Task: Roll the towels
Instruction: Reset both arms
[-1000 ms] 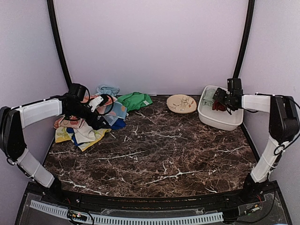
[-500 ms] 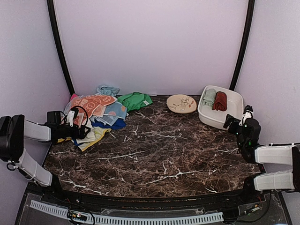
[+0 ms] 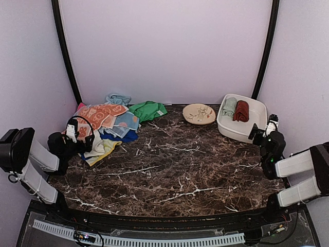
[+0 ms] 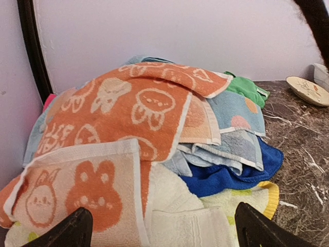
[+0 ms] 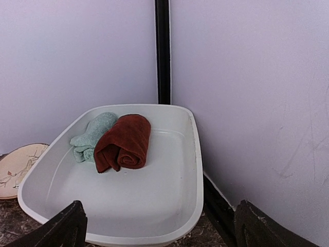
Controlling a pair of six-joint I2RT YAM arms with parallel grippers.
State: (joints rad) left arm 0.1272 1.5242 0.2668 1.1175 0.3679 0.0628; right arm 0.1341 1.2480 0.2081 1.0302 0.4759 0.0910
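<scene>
Dark marble table (image 3: 175,170) spreads open mid-frame in the top view, walls (image 3: 164,51) on three sides; towels (image 3: 105,121) heap at upper left, plate (image 3: 199,113) and white tub (image 3: 240,134) at upper right. Left wrist view: left gripper (image 4: 167,229) gapes wide, empty, the heap just ahead. Right wrist view: right gripper (image 5: 160,226) wide, empty; mint towel (image 5: 92,136) and maroon towel (image 5: 126,141), rolled, touch inside the tub.

Pale lilac walls (image 3: 164,46); 2 black corner posts (image 3: 64,51); dark marble tabletop (image 3: 169,170).

Left pincer (image 3: 76,135) has pulled back off the towels (image 3: 105,116), right pincer (image 3: 263,129) out of the tub (image 3: 241,135).
</scene>
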